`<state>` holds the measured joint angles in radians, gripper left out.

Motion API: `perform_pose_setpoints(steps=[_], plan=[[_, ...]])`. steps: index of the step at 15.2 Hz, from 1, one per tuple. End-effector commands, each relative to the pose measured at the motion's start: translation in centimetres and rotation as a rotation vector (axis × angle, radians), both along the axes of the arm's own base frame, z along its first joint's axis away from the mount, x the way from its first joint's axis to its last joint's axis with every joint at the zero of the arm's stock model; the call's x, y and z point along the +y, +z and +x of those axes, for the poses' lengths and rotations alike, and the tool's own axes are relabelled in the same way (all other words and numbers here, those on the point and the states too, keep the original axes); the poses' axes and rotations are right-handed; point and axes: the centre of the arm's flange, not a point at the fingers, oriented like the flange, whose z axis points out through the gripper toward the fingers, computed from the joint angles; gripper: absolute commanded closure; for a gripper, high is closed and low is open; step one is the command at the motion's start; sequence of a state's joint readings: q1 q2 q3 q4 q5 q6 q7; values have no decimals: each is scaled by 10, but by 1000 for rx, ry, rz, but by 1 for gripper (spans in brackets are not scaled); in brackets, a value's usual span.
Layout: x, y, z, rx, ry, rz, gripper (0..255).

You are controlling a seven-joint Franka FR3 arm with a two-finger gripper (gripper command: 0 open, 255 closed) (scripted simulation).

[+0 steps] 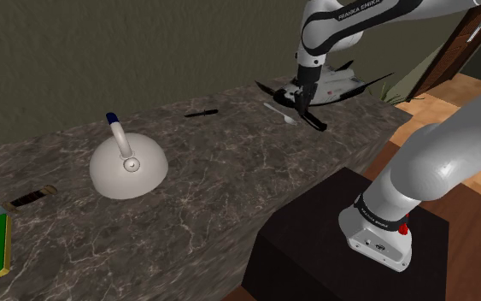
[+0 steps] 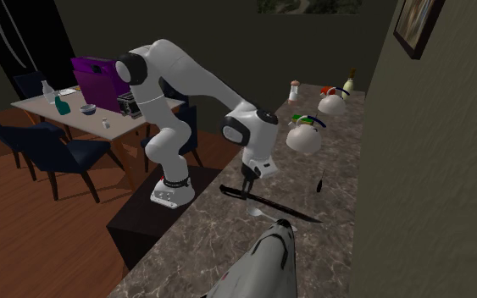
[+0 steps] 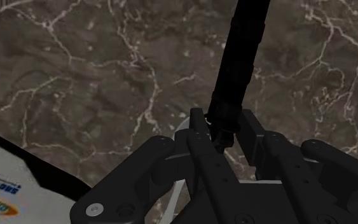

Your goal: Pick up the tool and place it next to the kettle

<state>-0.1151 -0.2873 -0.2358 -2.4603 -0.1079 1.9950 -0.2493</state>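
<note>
The fingers (image 3: pixel 252 130) of the gripper (image 1: pixel 305 101) are clenched on a slender black tool (image 3: pixel 240 60), which slants out from between them over the dark marbled tabletop (image 1: pixel 230 180). A white model shuttle (image 1: pixel 337 85) lies just behind. The white domed kettle (image 1: pixel 127 168) stands well apart, toward the shoulder view's left.

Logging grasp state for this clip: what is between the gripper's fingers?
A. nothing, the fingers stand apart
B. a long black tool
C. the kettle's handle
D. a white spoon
B: in the wrist view the gripper clasps the long black tool between its fingers, with the dark veined counter behind it.
</note>
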Motion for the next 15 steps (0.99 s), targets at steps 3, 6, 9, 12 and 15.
perform_pose_setpoints(steps=[3,6,9,12,15], plan=[[0,22,0,0,0,0,255],[0,38,0,0,0,0,255],[0,54,0,0,0,0,255],[0,70,0,0,0,0,255],[0,85,0,0,0,0,255]])
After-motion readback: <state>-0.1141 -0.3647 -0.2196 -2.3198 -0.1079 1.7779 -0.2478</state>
